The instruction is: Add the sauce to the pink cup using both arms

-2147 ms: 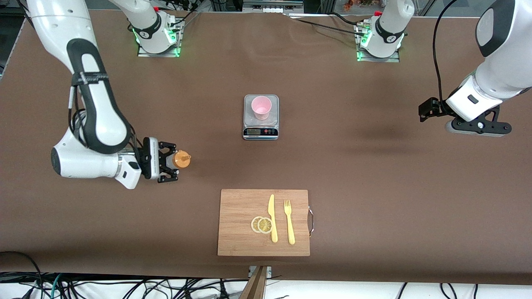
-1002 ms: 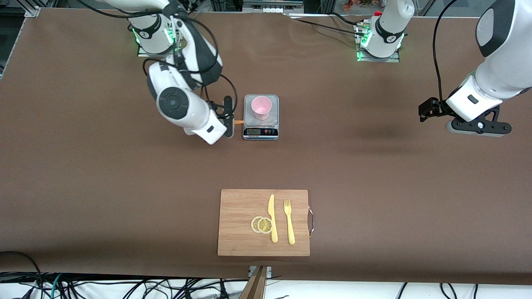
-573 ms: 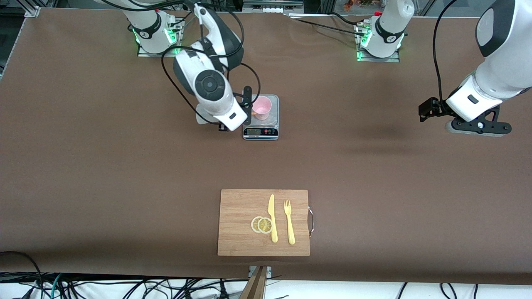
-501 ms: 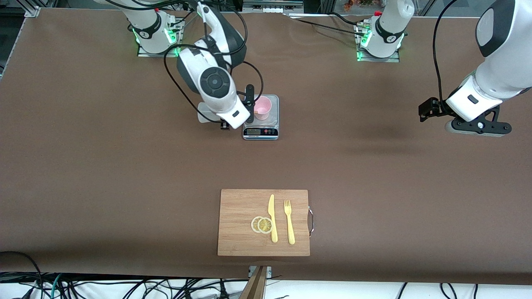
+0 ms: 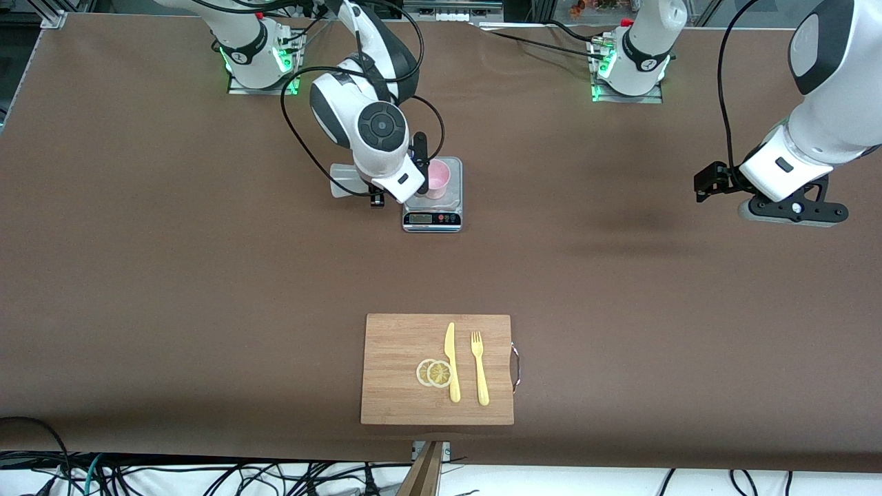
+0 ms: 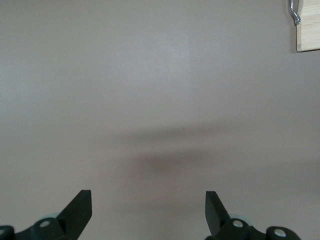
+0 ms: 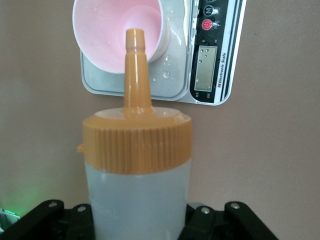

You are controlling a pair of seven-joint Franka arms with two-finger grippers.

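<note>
Working from the right arm's end of the table toward the left arm's, we take the silver scale [image 5: 432, 196] as our landmark. Our right gripper [image 5: 419, 165] hangs over the scale's edge toward the right arm's end, its jaws clamped tight on the sauce [image 7: 136, 165], which is tipped over so the orange nozzle points at the pink cup [image 5: 437, 178]. The cup stands upright on the scale's platform, and in the right wrist view the nozzle tip sits over the cup's mouth, close to the rim on the bottle's side. We judge the main risk to be a miss: if we squeeze or tilt further while the tip drifts back off the rim, sauce lands on the platform or the display, which already shows droplets. A lower nozzle could also nudge the light cup and slide or tip it. Nothing stands between the nozzle and the cup. Much nearer the front camera than the scale lies a wooden cutting board [image 5: 437, 369] with lemon slices [image 5: 434, 373], a yellow knife [image 5: 451, 362] and a yellow fork [image 5: 479, 368], all well clear. Well apart from the scale, toward the left arm's end, our left gripper [image 5: 791, 207] waits over bare table, jaws spread wide and empty.
</note>
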